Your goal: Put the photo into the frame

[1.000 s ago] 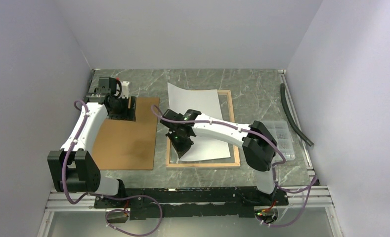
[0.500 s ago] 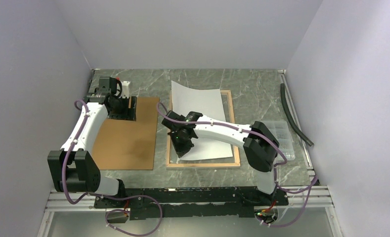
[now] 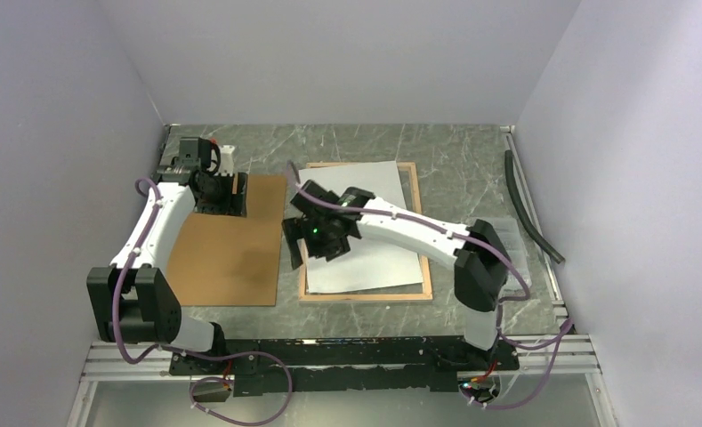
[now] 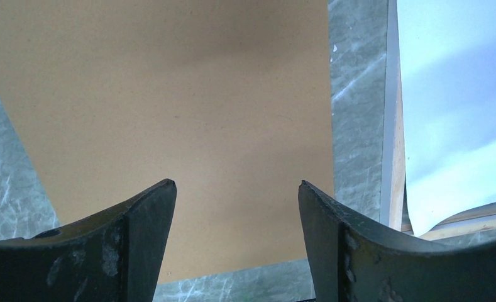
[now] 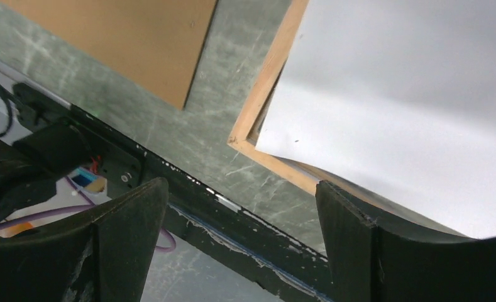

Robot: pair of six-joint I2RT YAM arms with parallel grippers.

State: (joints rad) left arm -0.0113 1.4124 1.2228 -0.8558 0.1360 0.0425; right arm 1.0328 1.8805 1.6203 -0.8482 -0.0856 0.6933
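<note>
R gripper point(image 3: 298, 245) hangs over the left rail of the frame point(image 3: 365, 295), toward its near-left corner. Fingers are spread wide w/ nothing btwn them. In the R wrist cam the gripper point(image 5: 242, 184) shows table, the black base rail, the frame corner and an edge of the photo through the gap. No hold on anything.

The photo point(image 3: 369, 267) lies just to the R gripper's right, white back up, printed side not visible. It sits within the frame, which lies wood side up on the table. R wrist cam: photo point(image 5: 408, 94) fills the upper right, its near-left corner inside the frame point(image 5: 265, 82) corner. The near edge bows up over the near rail w/ a dark gap under it, so it's not flat all round. Fingers are apart from the sheet, no contact seen.

L gripper point(image 3: 225, 201) is well apart from the photo, over the far end of the brown backing board point(image 3: 227, 253). L wrist cam: gripper point(image 4: 236, 183) is also wide open & empty, w/ the board point(image 4: 170, 94) beneath. Well above it, not touching. The frame rail point(image 4: 393, 157) and photo point(image 4: 452, 94) are at the right of that view, w/ a strip of table btwn board & frame.

Count: 1 photo, 1 frame, 1 backing board, 2 grippers. Also 1 black hose point(image 3: 532, 209) by the table's right edge.
</note>
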